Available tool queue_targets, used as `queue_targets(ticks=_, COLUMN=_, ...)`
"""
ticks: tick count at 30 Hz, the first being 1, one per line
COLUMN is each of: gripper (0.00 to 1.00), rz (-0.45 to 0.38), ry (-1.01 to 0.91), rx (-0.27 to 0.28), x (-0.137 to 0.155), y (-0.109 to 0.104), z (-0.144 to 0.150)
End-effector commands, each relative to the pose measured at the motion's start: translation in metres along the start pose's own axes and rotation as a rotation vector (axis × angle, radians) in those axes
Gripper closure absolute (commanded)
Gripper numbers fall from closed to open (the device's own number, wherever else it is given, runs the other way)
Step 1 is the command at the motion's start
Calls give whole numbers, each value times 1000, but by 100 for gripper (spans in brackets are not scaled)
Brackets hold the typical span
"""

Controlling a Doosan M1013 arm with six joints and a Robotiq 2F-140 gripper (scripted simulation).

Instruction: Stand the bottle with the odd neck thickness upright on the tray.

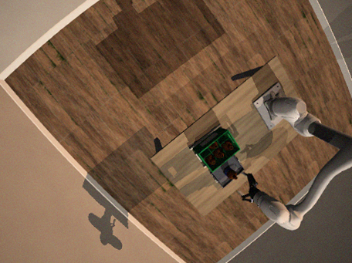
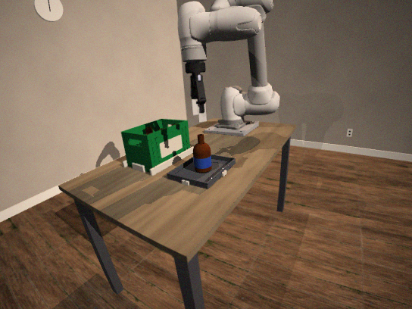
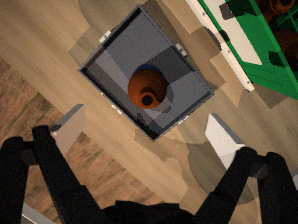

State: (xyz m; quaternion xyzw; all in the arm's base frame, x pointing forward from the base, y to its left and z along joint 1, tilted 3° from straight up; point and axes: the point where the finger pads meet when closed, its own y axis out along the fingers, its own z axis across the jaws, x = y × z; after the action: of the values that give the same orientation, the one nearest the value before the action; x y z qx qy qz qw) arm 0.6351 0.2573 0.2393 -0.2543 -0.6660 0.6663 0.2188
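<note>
Crate w/ 4 bottles in it, L of tray in ext. view. 1 bottle upright on tray. Arm bent over, wrist down, gripper above bottle height, fingers wide apart, nothing between.

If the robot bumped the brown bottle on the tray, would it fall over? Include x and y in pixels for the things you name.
The brown bottle [image 1: 232, 174] [image 2: 202, 153] [image 3: 146, 87] might tip if pushed at its thin neck, since it stands tall. Pushed low, it may slide instead, on its flat-looking base. Its round sides could let it roll once down.
</note>
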Motion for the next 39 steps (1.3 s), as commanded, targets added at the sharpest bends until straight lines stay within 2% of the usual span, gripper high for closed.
queue_targets(ticks=1, gripper=0, rz=0, ry=0, rx=0, x=0, y=-6, z=0)
queue_targets(ticks=20, gripper=0, rz=0, ry=0, rx=0, x=0, y=-18, z=0)
queue_targets(ticks=21, gripper=100, rz=0, ry=0, rx=0, x=0, y=-18, z=0)
queue_targets(ticks=39, gripper=100, rz=0, ry=0, rx=0, x=0, y=-18, z=0)
